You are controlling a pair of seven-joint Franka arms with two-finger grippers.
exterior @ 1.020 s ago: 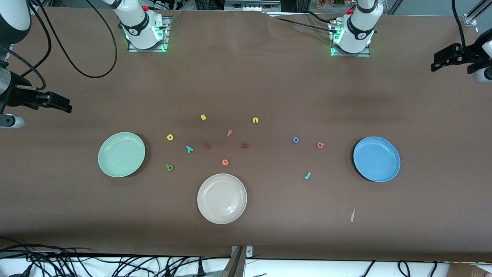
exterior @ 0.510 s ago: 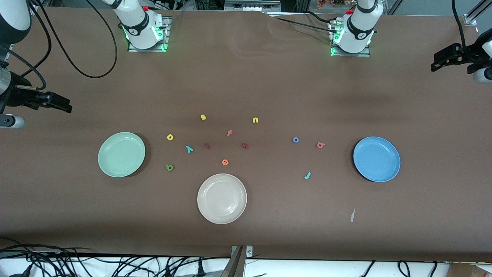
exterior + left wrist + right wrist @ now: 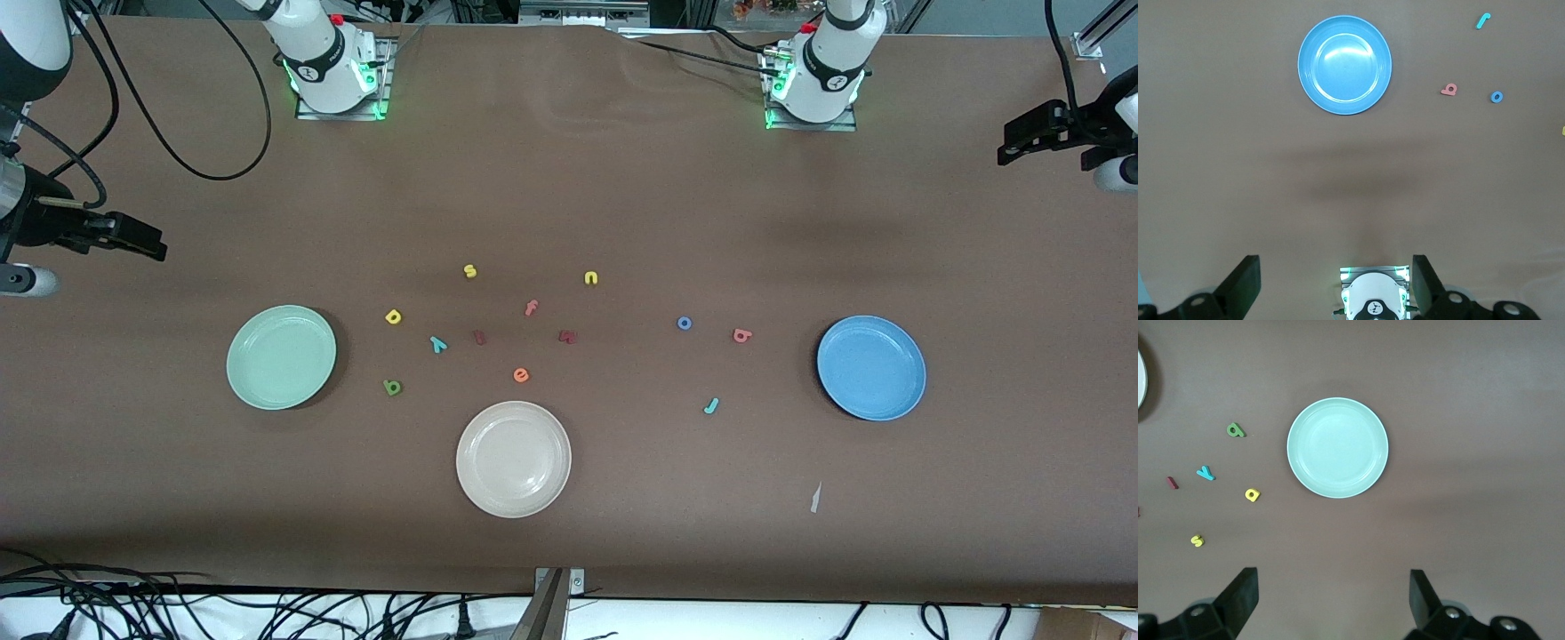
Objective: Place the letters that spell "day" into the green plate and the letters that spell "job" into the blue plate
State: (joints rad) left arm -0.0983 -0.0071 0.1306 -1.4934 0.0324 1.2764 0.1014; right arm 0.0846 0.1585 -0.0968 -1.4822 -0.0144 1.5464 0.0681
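Note:
The green plate (image 3: 281, 356) lies toward the right arm's end of the table. Beside it are the yellow d (image 3: 394, 316), teal y (image 3: 437, 344) and dark green a (image 3: 392, 387). Toward the left arm's end lies the blue plate (image 3: 871, 367), with the blue o (image 3: 684, 323), coral b (image 3: 741, 335) and teal j (image 3: 710, 405) close by. Both plates hold nothing. My right gripper (image 3: 1333, 583) hangs open and empty high over its end of the table, looking down on the green plate (image 3: 1337, 447). My left gripper (image 3: 1336, 267) hangs open and empty high over its own end, above the blue plate (image 3: 1345, 65).
A cream-white plate (image 3: 513, 459) lies nearest the front camera, mid-table. Spare letters lie in the middle: yellow s (image 3: 469, 271), yellow n (image 3: 590, 278), orange f (image 3: 531, 308), orange e (image 3: 521, 375) and two dark red ones (image 3: 479, 337). A paper scrap (image 3: 815, 498) lies near the blue plate.

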